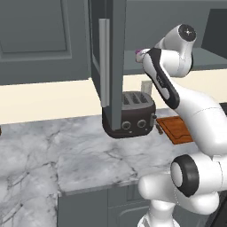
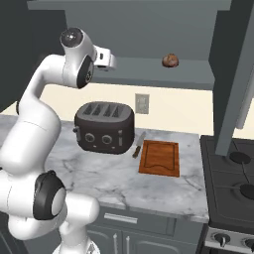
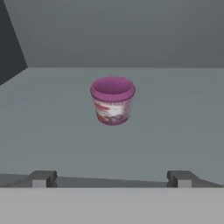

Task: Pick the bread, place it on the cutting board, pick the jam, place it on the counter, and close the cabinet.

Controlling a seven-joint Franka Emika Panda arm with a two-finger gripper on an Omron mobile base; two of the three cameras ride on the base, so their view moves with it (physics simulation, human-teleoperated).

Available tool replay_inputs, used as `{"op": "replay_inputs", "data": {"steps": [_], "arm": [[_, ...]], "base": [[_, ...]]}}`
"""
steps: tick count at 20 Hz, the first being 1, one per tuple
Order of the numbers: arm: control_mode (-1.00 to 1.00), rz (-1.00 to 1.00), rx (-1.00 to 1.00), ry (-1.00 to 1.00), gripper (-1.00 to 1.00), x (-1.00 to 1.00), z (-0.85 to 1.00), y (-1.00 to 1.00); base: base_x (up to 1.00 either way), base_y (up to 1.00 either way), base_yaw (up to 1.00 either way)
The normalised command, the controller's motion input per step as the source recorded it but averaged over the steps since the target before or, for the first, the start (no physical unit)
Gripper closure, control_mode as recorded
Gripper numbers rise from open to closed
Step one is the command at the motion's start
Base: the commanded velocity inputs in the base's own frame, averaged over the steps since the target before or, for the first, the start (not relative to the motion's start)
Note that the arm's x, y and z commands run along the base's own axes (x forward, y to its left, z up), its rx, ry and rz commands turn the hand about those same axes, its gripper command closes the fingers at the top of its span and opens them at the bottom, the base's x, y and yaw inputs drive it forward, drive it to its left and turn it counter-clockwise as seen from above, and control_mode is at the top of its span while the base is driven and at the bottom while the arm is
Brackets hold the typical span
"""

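Tool (image 3: pixel 112 178) points into the open cabinet (image 2: pixel 149 30), its two dark tips standing wide apart with nothing between them. Straight ahead of the tool, still some way off, the jam (image 3: pixel 113 100) stands upright on the grey shelf (image 3: pixel 175 113) inside the cabinet, a pink-purple cup with a pale band and a wider rim on top. Nothing touches the jam. In the left base view a small piece of the jam (image 1: pixel 138 55) shows just beside the white arm (image 1: pixel 166 66).

On the same shelf, well apart from the jam toward the stove side, sits the bread (image 2: pixel 170 60), a small brown lump. One cabinet door (image 1: pixel 108 57) is swung open, and its pale bar handle (image 1: pixel 104 62) hangs above the toaster (image 2: pixel 104 128).

Below the cabinet, on the marble table (image 2: pixel 109 173), the cutting board (image 2: pixel 159 158) lies flat beside the dark toaster, with a knife (image 2: pixel 138 144) between them. Beyond the cutting board, away from the toaster, is the stove (image 2: pixel 233 183).
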Motion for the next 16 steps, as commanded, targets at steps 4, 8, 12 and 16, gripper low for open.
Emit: {"op": "replay_inputs", "data": {"steps": [4, 8, 12, 16], "arm": [[-1.00, 0.00, 0.00, 0.00, -1.00, 0.24, -0.05, 0.00], [-1.00, 0.00, 0.00, 0.00, -1.00, 0.27, -0.01, 0.00], [-1.00, 0.00, 0.00, 0.00, -1.00, 0.29, 0.00, 0.00], [-1.00, 0.00, 0.00, 0.00, -1.00, 0.32, -0.01, 0.00]], "base": [[0.00, 0.00, 0.00], [0.00, 0.00, 0.00], [0.00, 0.00, 0.00], [0.00, 0.00, 0.00]]}}
